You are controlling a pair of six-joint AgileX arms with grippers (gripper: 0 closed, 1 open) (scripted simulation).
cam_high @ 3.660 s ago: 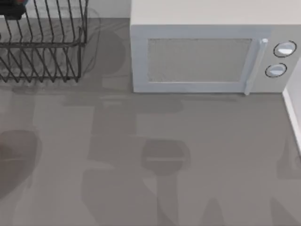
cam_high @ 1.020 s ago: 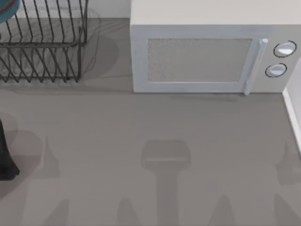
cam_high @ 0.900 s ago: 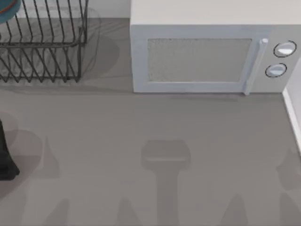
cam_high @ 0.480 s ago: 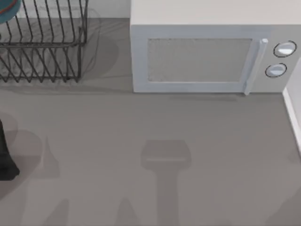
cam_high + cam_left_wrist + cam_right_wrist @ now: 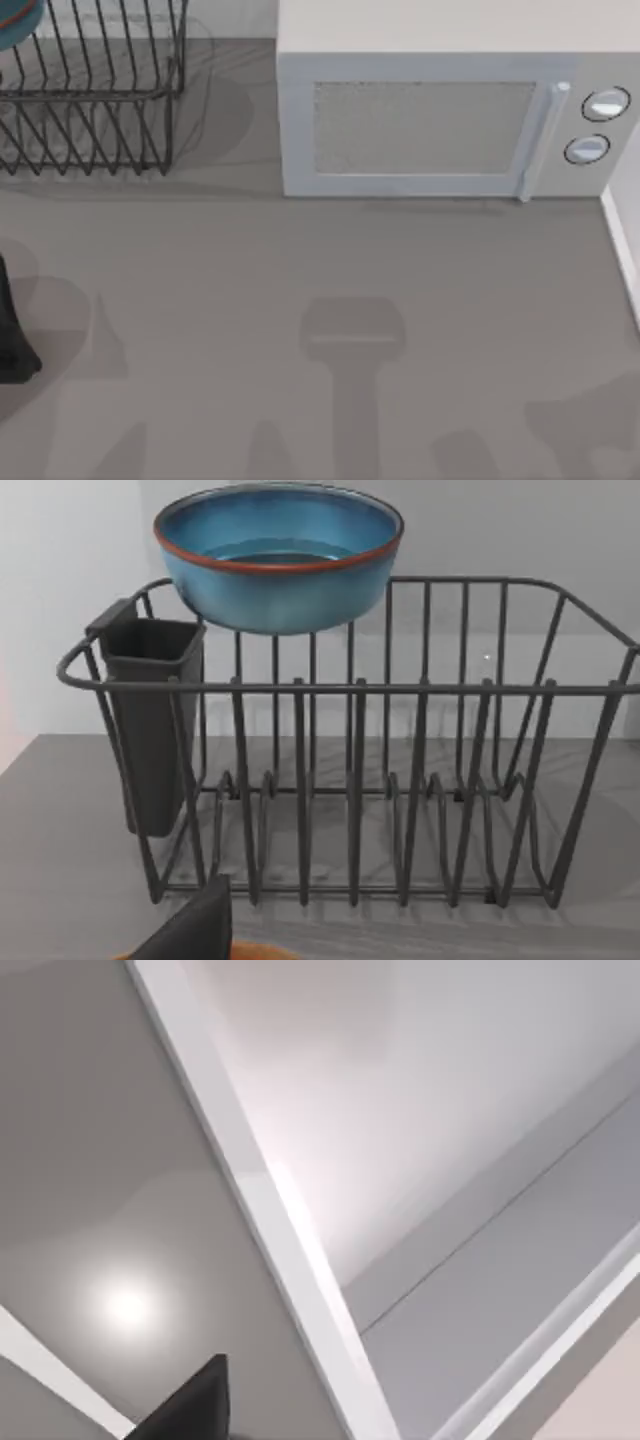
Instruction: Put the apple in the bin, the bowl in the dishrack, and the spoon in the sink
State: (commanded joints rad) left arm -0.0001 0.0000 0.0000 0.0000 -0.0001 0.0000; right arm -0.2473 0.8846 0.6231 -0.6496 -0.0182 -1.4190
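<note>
The bowl point(image 5: 278, 555) sits upright on the top rods of the dishrack point(image 5: 400, 780), toward 11 o'clock. A dark cutlery holder point(image 5: 150, 720) hangs on the rack's end at 9 o'clock. One dark finger point(image 5: 195, 930) shows at 7 o'clock.

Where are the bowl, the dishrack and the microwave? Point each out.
bowl point(image 5: 278, 580), left wrist view, on its blue outer wall.
dishrack point(image 5: 420, 688), left wrist view, on its front top rail.
microwave point(image 5: 425, 128), top view, on its door window.
</note>
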